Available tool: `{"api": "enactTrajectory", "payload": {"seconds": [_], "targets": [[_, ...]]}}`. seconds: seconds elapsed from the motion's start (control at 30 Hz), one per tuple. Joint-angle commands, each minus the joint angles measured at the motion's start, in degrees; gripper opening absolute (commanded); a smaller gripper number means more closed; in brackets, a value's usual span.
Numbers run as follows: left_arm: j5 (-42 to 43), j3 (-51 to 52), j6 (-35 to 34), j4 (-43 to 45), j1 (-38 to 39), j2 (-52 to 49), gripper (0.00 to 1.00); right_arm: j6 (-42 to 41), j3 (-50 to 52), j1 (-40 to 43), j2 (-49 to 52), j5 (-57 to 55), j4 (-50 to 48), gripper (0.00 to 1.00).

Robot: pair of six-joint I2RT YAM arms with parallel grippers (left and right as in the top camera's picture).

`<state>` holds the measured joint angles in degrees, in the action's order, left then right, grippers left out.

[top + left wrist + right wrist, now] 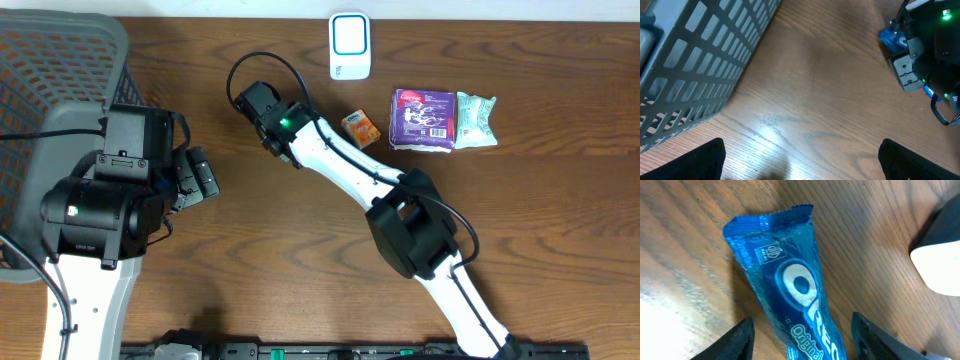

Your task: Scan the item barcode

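Observation:
A blue Oreo packet [790,280] lies flat on the wooden table, its crimped end pointing away from the wrist camera. My right gripper [801,330] is open and straddles the packet's near end. There is a gap between the wrapper and each black finger [735,342]. From overhead the right gripper [252,103] covers the packet. The left wrist view catches a blue corner of the Oreo packet [891,40] under the right wrist. My left gripper [800,160] is wide open over bare wood, near the basket [197,177].
A white scanner-like device [350,46] stands at the table's back edge. An orange packet [361,129], a purple packet [424,118] and a green-white packet [476,119] lie to the right. A grey mesh basket [50,80] fills the left corner. Its wall [695,65] is close to the left gripper.

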<state>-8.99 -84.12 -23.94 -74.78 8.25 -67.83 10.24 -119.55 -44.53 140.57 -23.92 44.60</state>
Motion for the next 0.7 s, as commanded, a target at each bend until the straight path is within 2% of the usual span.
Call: {"api": "enactTrajectory", "payload": {"seconds": [0.0, 0.33, 0.67], "targets": [[-0.6, -0.5, 0.3, -0.2, -0.3, -0.3, 0.98, 0.5, 0.4, -1.3, 3.1, -5.5, -0.1, 0.56], [-0.6, -0.5, 0.3, -0.2, -0.3, -0.3, 0.98, 0.6, 0.4, -2.7, 4.3, -7.0, -1.1, 0.56], [-0.6, -0.5, 0.3, -0.2, -0.3, -0.3, 0.98, 0.6, 0.4, -1.7, 9.8, -10.1, -1.1, 0.55]]}}
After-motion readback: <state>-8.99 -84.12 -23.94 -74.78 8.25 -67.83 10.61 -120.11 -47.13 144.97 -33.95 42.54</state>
